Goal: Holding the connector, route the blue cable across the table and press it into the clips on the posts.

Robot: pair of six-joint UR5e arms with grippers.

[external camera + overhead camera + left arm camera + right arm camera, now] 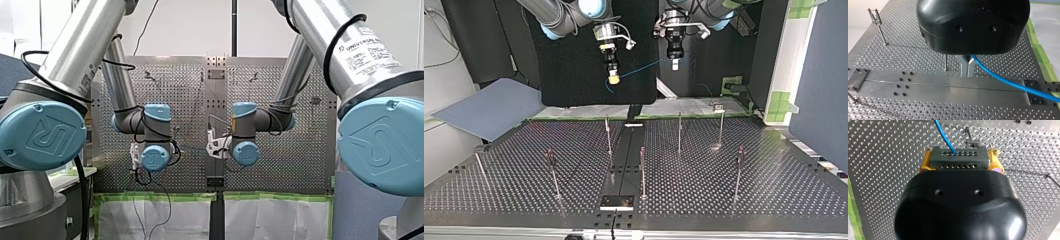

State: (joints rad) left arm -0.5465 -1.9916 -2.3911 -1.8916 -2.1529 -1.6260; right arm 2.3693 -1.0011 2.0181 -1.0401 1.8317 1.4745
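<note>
In the top view both grippers hang high above the perforated table. My right gripper, with yellow pads, is at that view's left. My left gripper, black with metal fingers, is at its right. The blue cable spans the gap between them. In the right wrist view my right gripper is shut on a grey connector with rows of holes, and the blue cable leaves its far face. In the left wrist view my left gripper is shut on the blue cable, which trails off to one side.
Several thin posts with clips stand on the table, among them one left of the centre rail and one right of it. A blue-grey board leans at the top view's left. Green tape edges the table.
</note>
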